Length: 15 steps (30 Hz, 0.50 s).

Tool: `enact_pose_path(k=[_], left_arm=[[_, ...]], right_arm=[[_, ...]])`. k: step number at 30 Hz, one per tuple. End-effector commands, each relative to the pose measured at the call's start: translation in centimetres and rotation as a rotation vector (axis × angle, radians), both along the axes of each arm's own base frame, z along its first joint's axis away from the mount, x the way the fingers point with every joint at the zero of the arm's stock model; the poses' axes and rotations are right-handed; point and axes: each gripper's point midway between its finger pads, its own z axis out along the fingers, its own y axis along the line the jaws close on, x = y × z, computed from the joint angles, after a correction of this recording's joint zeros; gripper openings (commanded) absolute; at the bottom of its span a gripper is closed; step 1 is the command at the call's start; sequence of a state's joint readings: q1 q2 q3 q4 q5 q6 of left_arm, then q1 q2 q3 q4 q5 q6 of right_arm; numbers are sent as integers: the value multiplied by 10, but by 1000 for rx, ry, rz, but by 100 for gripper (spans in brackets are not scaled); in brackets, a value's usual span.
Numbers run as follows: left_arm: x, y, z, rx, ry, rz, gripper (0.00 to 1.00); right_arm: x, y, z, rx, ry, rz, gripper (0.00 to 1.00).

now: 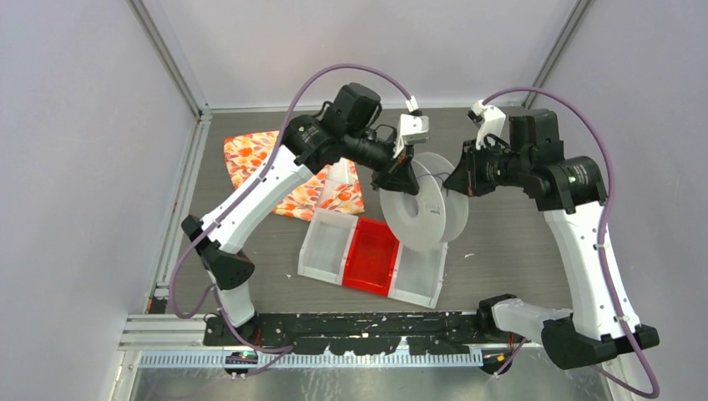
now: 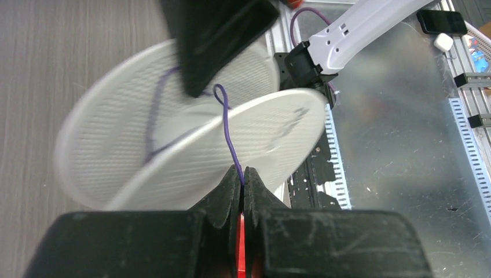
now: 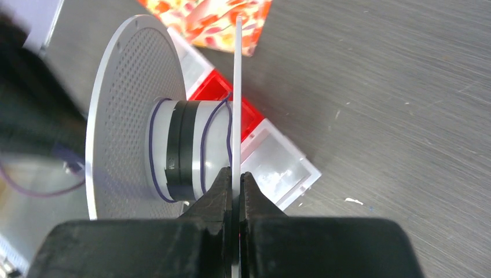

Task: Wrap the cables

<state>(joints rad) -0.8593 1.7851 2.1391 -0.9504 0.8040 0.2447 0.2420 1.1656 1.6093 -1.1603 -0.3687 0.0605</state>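
A white spool (image 1: 424,209) with two perforated discs is held in the air over the tray. A thin dark blue-violet cable (image 2: 229,136) runs from my left gripper (image 2: 243,171) up to the spool's core, where a few loose turns lie (image 3: 204,145). My left gripper (image 1: 404,177) is shut on the cable, just left of the spool. My right gripper (image 3: 235,175) is shut on the edge of the spool's right disc (image 3: 237,87) and holds the spool up; it shows in the top view (image 1: 464,177) too.
A white tray with a red middle compartment (image 1: 372,257) lies under the spool. An orange patterned cloth (image 1: 288,171) lies at the back left. Grey walls and metal rails bound the table (image 1: 534,242).
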Motion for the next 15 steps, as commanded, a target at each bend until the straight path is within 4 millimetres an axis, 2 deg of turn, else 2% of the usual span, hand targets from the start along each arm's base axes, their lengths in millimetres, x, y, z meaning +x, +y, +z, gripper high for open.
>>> enact_pose_path(k=[1,6,9,12,15], left_arm=[[-7,25,38,-101,-65,-57,0],[-12,31,46,-130,-48,-89,0],[-9,34,41,-113,-33,-80,0],[-2,42,29,-88,-3,-83,0],[10,52,22,-112,80,-104,0]], right_arm=[[-48,14,23,31,-30,218,1],[-63,16,10,-1,1,283,1],[-69,21,14,23,-25,331,1],[-68,25,23,43,-93,348,1],[-56,25,24,34,-141,331,0]])
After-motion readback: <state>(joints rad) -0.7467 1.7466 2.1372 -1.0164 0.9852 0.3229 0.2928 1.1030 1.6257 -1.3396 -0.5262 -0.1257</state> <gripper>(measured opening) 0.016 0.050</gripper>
